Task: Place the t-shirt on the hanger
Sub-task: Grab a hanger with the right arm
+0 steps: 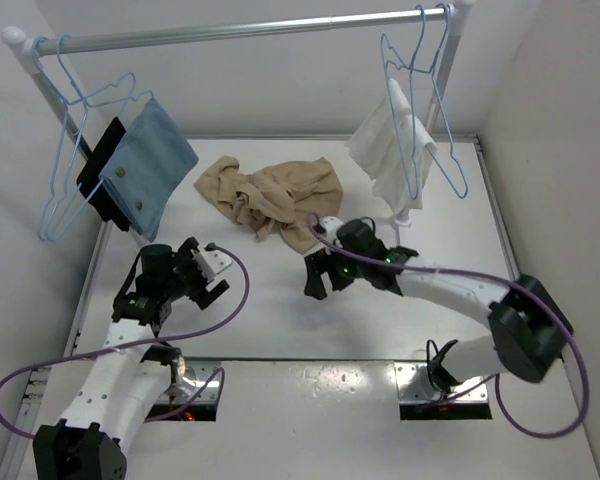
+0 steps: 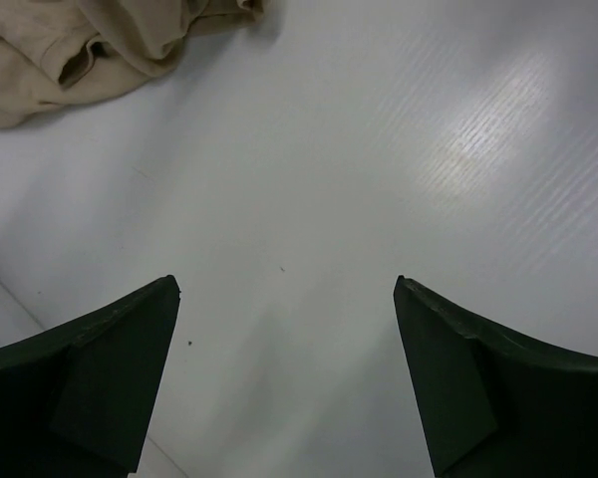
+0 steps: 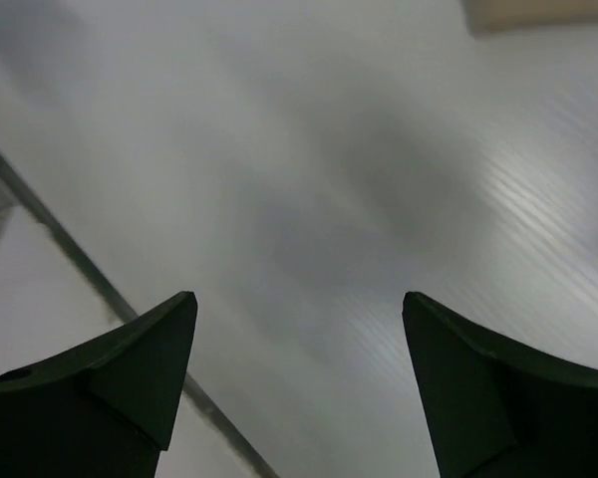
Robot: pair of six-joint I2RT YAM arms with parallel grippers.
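Looking down on the white table [image 1: 310, 330] here. Got the tan t-shirt [image 1: 275, 198] lying in a crumpled heap toward the back middle, flat on the surface and well apart from the hanger [image 1: 64, 170]. Can see that light-blue hanger dangling off the left end of the rail [image 1: 240, 30], just beside a blue cloth [image 1: 150, 165]. Also spotting a white towel [image 1: 385, 150] hung at the right end. Seeing the left gripper [image 1: 215, 278] spread wide over bare table, gripping nothing. Same deal with the right gripper [image 1: 318, 278]: gaping wide, nothing between the fingers, hovering near the heap's front edge.
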